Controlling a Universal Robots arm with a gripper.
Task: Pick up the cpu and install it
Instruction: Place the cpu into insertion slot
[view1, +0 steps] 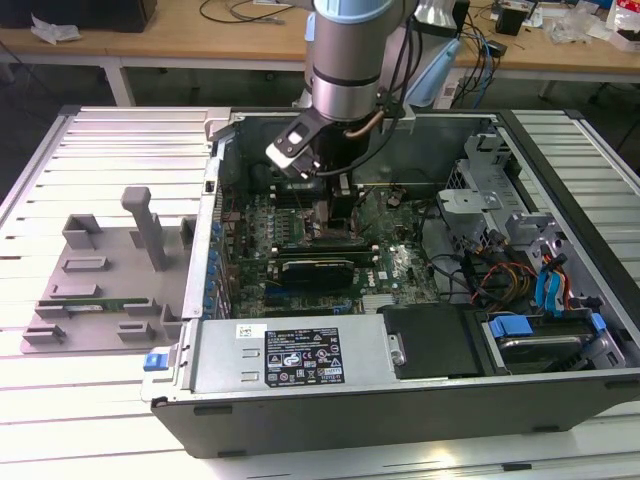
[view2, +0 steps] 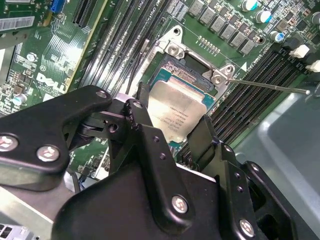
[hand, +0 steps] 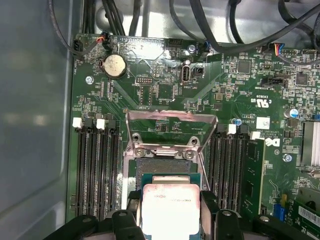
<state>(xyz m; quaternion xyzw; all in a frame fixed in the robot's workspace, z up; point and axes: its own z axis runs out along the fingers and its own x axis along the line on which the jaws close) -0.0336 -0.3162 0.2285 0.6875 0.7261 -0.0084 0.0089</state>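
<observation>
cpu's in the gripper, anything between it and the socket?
Nothing visible. The gripper holds the cpu right over the open socket. In the first wrist view the load plate is flipped up and back, clear of the cpu.

In the first wrist view the cpu (hand: 171, 210) was cut off by the picture's edge, as was the gripper (hand: 171, 222) clamped on it. In the second wrist view two cpu edges were covered by the fingers (view2: 142, 120), and part of the socket (view2: 192, 67) was hidden under the chip. Print on the cpu lid was too small to be read. In the exterior view the socket was hidden behind the arm (view1: 345, 70), itself cut off by the picture's edge.
</observation>
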